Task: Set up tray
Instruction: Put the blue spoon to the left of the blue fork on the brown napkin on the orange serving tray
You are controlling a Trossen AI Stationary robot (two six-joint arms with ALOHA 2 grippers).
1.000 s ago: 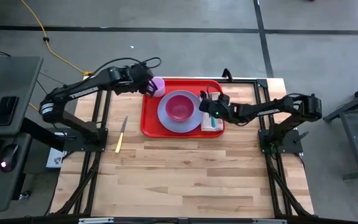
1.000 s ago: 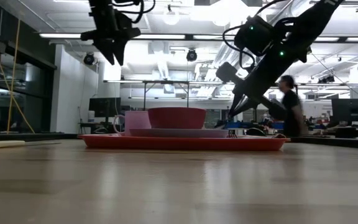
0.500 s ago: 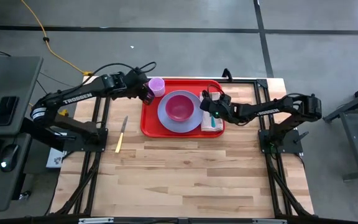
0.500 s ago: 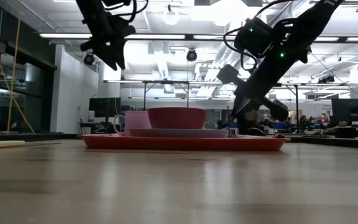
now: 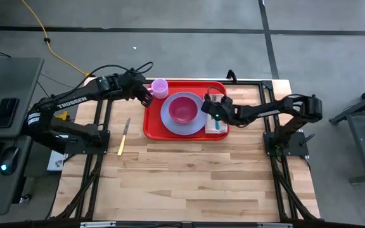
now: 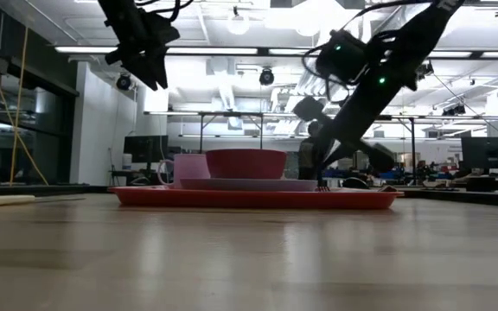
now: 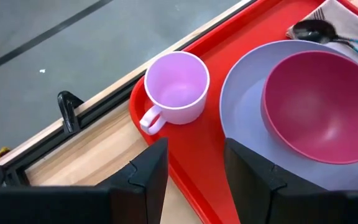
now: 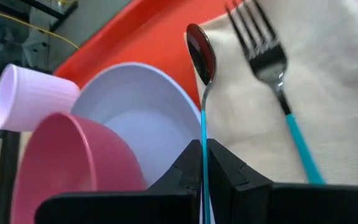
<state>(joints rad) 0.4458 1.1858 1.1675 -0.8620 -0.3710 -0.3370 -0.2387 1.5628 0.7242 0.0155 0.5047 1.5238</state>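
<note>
The red tray (image 5: 152, 124) lies at the table's far middle. On it stand a lavender plate (image 5: 167, 116) with a pink bowl (image 5: 182, 109), a lavender cup (image 7: 176, 87) at the far left corner, and a tan napkin (image 8: 316, 106) on the right. A teal-handled fork (image 8: 272, 62) lies on the napkin. My right gripper (image 8: 202, 152) is shut on a teal-handled spoon (image 8: 201, 46) over the napkin's edge beside the plate. My left gripper (image 7: 194, 180) hovers open, above and left of the cup, touching nothing. My right gripper pinches the spoon's thin teal handle (image 8: 202, 134) between its two fingers, which lie along it. The fingers slant down from the table's right side. The spoon points ahead and down toward the napkin's plate-side edge. Whether its bowl touches the napkin I cannot tell.
A knife (image 5: 124, 136) with a pale handle lies on the wooden table left of the tray. The near half of the table (image 5: 189, 183) is bare wood. A desk with a phone and a mouse stands off the table's left side.
My left gripper has drawn back from over the cup toward the table's left edge, staying open. The cup now stands uncovered in the high view.
</note>
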